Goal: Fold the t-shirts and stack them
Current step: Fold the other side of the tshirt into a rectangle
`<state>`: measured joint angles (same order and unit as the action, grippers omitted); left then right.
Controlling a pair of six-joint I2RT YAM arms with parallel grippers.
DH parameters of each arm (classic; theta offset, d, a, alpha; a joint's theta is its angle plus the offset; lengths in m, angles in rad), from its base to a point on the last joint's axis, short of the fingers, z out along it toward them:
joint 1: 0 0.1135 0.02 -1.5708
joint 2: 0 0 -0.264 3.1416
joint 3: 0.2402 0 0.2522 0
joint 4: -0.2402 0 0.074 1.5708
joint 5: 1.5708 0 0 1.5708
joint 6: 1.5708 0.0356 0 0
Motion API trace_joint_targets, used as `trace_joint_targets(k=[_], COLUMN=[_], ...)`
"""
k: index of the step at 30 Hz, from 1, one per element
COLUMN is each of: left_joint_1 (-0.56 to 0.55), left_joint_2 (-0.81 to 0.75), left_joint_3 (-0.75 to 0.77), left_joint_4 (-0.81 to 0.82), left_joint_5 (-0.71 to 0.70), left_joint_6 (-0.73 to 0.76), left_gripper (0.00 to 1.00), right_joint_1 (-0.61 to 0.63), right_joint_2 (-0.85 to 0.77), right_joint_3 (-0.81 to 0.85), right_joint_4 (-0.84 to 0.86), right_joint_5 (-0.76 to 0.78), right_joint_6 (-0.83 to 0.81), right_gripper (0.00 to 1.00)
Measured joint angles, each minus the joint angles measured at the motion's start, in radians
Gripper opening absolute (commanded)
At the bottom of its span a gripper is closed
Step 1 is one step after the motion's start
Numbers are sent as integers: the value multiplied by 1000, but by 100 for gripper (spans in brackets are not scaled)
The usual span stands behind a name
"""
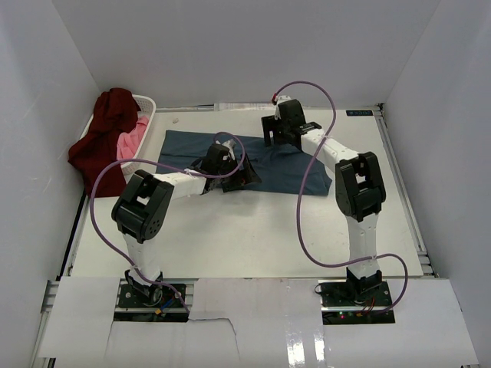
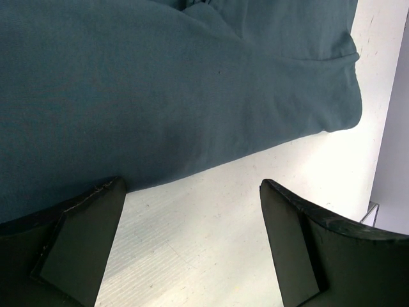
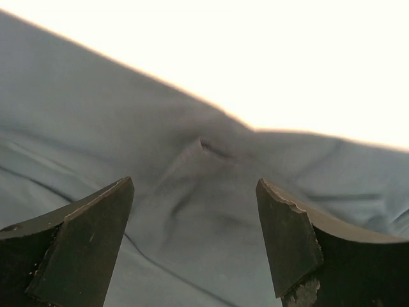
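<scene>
A dusty teal-blue t-shirt lies spread flat across the back half of the table. My left gripper hovers at its near edge, open, with bare table between its fingers. In the left wrist view the left gripper stands just short of the t-shirt's hem. My right gripper is over the shirt's far edge, open and holding nothing. In the right wrist view the right gripper hangs over the t-shirt, which has a small pinched crease. A dark maroon t-shirt hangs over the basket, and a pink one lies inside it.
The white laundry basket stands at the back left corner against the wall. White walls close in the table on three sides. Purple cables loop from both arms above the near half of the table.
</scene>
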<state>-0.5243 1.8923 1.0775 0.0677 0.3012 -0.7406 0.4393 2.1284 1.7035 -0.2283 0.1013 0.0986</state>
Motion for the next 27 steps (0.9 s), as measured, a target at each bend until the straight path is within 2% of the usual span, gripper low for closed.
trace_joint_targets(k=[6, 7, 10, 16, 27], left_joint_1=[-6, -8, -11, -14, -14], left_joint_2=[-2, -3, -7, -13, -15], left_joint_3=[-5, -7, -11, -19, -24], left_joint_4=[7, 8, 8, 8, 14], left_joint_5=[-2, -2, -5, -6, -6], left_joint_6=[0, 0, 0, 0, -6], left_gripper=[98, 98, 98, 98, 98], right_joint_1=[0, 0, 0, 1, 8], right_joint_2=[19, 32, 74, 160, 185], right_joint_3=[82, 105, 169, 317, 473], right_joint_4=[33, 23, -18, -169, -407], right_joint_5=[-19, -25, -36, -16, 54], right_joint_6=[0, 4, 34, 150, 317], right_gripper=[77, 69, 59, 56, 51])
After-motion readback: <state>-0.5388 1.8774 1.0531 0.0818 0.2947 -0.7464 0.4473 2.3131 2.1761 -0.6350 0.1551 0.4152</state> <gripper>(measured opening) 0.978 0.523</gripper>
